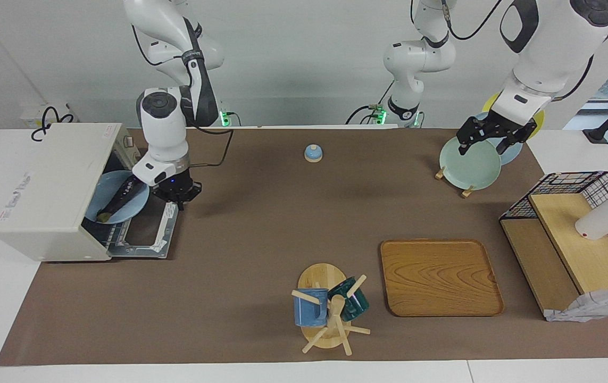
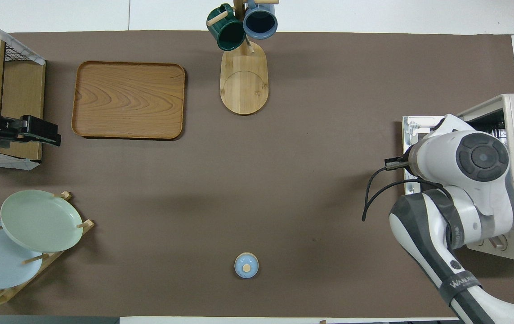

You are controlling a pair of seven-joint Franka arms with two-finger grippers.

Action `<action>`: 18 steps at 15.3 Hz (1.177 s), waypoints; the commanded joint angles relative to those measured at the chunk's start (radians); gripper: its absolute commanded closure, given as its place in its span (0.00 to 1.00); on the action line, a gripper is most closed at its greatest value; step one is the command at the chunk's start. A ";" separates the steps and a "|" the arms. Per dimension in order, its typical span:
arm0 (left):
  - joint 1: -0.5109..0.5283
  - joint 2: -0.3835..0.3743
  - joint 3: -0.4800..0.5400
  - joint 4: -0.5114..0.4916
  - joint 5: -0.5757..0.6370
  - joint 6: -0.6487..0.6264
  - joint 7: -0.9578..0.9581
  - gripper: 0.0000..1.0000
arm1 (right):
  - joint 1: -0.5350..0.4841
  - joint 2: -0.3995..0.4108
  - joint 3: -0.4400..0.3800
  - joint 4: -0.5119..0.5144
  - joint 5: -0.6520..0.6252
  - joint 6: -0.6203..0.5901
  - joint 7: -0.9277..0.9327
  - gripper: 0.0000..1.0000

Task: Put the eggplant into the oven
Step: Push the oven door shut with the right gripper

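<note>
While the eggplant [image 1: 122,197] lies on a blue plate [image 1: 102,208] inside the oven [image 1: 53,191] at frame left, the right gripper [image 1: 175,192] is seen closed and empty over the dropped door [image 1: 147,234], the left gripper [image 1: 490,137] open; door-closing seems next.

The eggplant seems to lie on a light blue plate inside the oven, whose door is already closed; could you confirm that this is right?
Not quite. The eggplant does lie on the light blue plate inside the oven, but the oven's door is not closed: the facing view shows it dropped open, flat on the table in front of the oven.
</note>
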 commanded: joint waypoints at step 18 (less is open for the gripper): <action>0.007 -0.015 -0.004 -0.009 0.016 -0.008 -0.006 0.00 | -0.034 0.074 -0.007 -0.032 -0.087 0.021 0.010 1.00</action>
